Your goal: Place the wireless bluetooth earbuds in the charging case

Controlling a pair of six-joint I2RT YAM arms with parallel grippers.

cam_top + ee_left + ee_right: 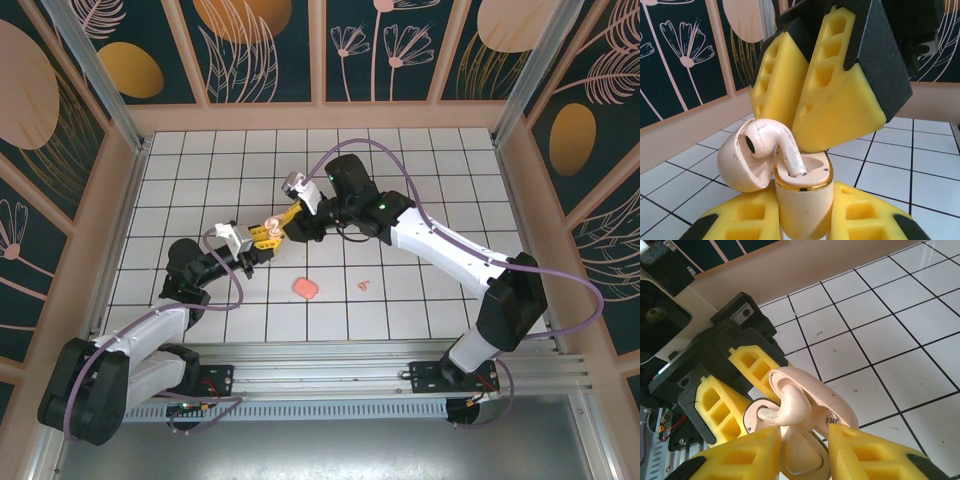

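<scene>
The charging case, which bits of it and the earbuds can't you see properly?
- The charging case's bottom: left wrist view, cut off by the lower edge, wrapped by the left claw's fingers.
- Its inside beside the earbud: same view, partly behind the earbud's stem.
- Its printed letters: right wrist view, partly behind a right claw finger.
- The tiny pink bit on the table: top view, too small to tell if it's an earbud.

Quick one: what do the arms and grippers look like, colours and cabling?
Left arm and right arm: white links, black joints, a purple cable looped along each. Small green lights on the right arm. Left gripper and right gripper: black bodies, yellow wedge-shaped fingers with rectangular cut-outs.
</scene>
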